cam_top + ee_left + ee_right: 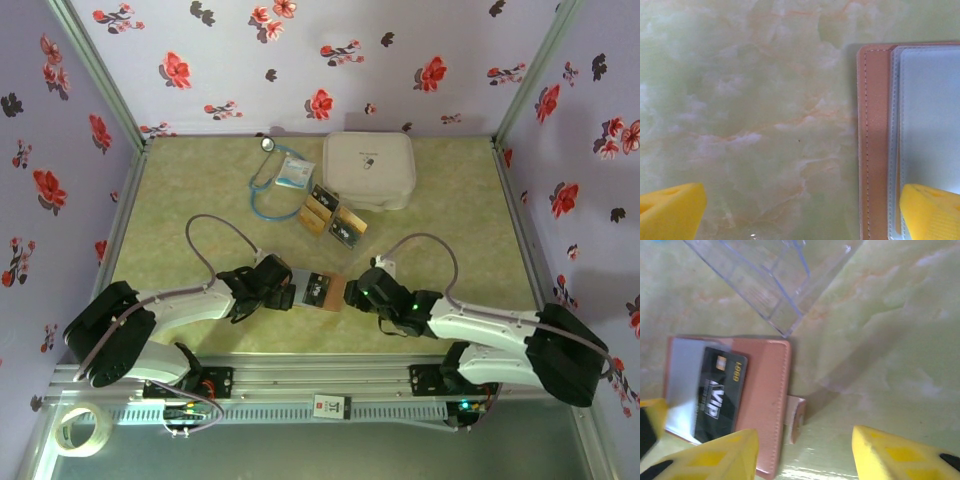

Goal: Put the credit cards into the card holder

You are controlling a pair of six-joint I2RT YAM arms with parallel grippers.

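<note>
Evidently the card holder [318,290] lies open and flat on the counter [200,200] midway between the two arms so that each can reach it from its own side. The left hand [800,197] is spread as wide as it goes. One of its yellow fingers [932,210] sits over the greyish clear pocket on the side of the holder nearest that arm. I judge it is there to pin the leaf down while a card is fed in, though I cannot tell whether it truly presses. A black VIP card [722,390] lies partly under a clear pocket, its gold-lettered end poking out towards the pinkish-brown cover, so it seems about half seated. The right hand [805,440] has its fingers apart and clamps nothing. The card sits just ahead of one of its fingers, whose tip overlaps the holder's near edge, and the holder's small strap tab [795,417] lies in the gap between the two fingers. From there a short push against the card's exposed end would likely drive it home. The other credit cards [332,215], black and gold, stand in a clear plastic rack [770,285] just beyond the holder, near enough for the right hand to fetch the next one. A white case [368,170] sits behind them.
</note>
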